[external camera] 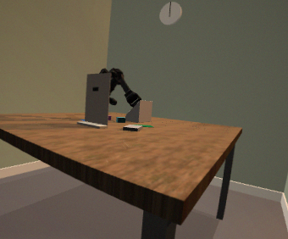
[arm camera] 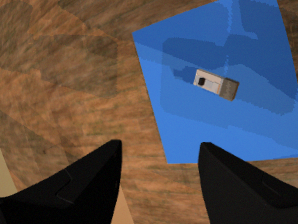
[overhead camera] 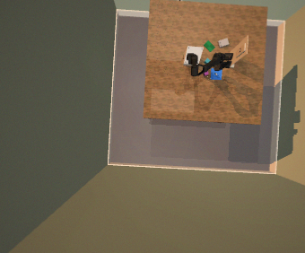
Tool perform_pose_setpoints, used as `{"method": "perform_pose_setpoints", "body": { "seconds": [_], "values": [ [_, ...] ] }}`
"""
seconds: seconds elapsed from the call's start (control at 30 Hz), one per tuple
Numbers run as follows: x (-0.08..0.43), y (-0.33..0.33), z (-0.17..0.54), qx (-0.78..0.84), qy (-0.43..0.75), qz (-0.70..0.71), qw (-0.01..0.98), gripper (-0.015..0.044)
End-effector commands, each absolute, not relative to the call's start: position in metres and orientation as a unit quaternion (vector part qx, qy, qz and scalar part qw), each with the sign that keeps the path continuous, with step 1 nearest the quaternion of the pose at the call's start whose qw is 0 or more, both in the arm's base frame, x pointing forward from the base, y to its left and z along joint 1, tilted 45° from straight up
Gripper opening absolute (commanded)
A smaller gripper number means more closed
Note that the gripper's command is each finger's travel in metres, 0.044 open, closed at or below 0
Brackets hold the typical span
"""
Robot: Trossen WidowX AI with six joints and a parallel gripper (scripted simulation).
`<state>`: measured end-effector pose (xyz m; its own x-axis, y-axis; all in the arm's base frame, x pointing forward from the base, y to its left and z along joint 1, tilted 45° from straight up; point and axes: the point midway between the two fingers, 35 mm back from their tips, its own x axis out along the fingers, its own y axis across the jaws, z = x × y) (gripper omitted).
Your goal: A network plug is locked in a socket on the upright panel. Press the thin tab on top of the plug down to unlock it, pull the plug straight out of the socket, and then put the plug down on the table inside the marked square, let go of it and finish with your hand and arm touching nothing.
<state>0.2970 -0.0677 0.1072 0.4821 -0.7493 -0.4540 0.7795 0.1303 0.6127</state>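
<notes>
The network plug (arm camera: 216,85), a small light-grey block with a dark end and a thin tab side, lies on the blue marked square (arm camera: 190,142) (overhead camera: 219,78), inside its edges. It is out of the upright panel (overhead camera: 242,45) (external camera: 97,106), whose opening (external camera: 95,89) shows as a dark slot. My gripper (arm camera: 160,151) is open, with nothing between its fingers. In the wrist view the plug lies beyond the fingertips, up and to the right, with a visible gap. The fingertips appear to be above the table and touching nothing.
A white wedge-shaped block (overhead camera: 198,50) (external camera: 146,111) stands near the arm's base. A green flat piece (overhead camera: 209,46) (external camera: 147,126) and a pale box (overhead camera: 223,42) (external camera: 132,127) lie beside the panel. A teal block (overhead camera: 207,60) (external camera: 120,119) and a magenta block (overhead camera: 205,74) are near the arm.
</notes>
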Motion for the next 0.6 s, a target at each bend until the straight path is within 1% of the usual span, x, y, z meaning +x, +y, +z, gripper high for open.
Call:
{"method": "perform_pose_setpoints", "body": {
  "seconds": [0.0, 0.57],
  "values": [
    [0.297, -0.064, 0.114, 0.421, 0.014, -0.508, 0.751, 0.0156],
    [0.293, -0.049, 0.132, 0.419, 0.011, -0.506, 0.754, 0.0156]
  ]
}}
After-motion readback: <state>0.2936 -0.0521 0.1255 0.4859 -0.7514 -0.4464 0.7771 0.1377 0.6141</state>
